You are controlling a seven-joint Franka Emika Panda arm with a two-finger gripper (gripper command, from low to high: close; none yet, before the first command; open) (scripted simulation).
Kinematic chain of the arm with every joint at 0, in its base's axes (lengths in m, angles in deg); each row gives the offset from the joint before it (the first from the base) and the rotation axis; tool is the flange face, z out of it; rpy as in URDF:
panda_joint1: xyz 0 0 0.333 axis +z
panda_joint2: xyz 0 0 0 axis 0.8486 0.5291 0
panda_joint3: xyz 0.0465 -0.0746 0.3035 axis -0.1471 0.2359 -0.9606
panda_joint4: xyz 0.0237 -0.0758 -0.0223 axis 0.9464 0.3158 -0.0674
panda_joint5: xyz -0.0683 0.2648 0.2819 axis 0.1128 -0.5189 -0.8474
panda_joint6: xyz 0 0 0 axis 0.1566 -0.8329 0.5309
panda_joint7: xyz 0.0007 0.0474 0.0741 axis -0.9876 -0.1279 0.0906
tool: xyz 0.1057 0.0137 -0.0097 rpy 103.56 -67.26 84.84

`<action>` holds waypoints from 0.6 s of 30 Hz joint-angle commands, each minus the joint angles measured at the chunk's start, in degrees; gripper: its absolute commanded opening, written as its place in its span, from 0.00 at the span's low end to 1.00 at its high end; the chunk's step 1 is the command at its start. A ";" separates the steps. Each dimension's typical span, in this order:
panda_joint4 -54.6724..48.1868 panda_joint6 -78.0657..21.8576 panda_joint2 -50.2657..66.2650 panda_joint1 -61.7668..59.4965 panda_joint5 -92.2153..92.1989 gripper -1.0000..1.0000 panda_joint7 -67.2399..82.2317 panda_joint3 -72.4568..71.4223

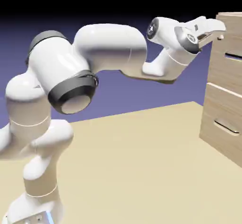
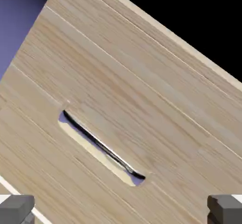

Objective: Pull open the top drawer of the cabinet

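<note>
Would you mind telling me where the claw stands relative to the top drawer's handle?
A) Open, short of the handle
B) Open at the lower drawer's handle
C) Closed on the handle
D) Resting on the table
A: the claw is spread, nothing between its fingertips; the handle of the top drawer lies untouched ahead.

A plain beige table [image 1: 137, 161] fills the lower scene. Behind it stands a blue-violet backdrop [image 1: 142, 90], black above.

White arm stretched toward 2 o'clock, open gripper [image 1: 218, 35] just beside upper edge of cabinet [image 1: 226, 105], above top drawer [image 1: 230, 57] handle.
</note>
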 commanded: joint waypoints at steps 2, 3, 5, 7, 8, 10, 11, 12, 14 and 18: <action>-2.56 -0.19 -0.12 4.16 4.19 0.50 -1.04 3.79; -3.83 -0.29 -0.18 6.23 6.29 0.50 -1.55 5.68; -6.39 -0.48 -0.30 10.39 10.48 0.50 -2.59 9.47; -8.94 -0.68 -0.42 14.54 14.67 0.50 -3.62 13.26; -10.22 -0.77 -0.48 16.61 16.77 0.50 -4.14 15.15; -12.78 -0.97 -0.60 20.77 20.96 0.50 -5.18 18.94; -14.06 -1.06 -0.66 22.84 23.06 0.50 -5.70 20.83; -15.33 -1.16 -0.72 24.92 25.15 0.50 -6.21 22.73; -17.89 -1.36 -0.84 29.07 29.34 0.50 -7.25 26.52; -23.00 -1.74 -1.08 37.38 37.73 0.50 -9.32 34.09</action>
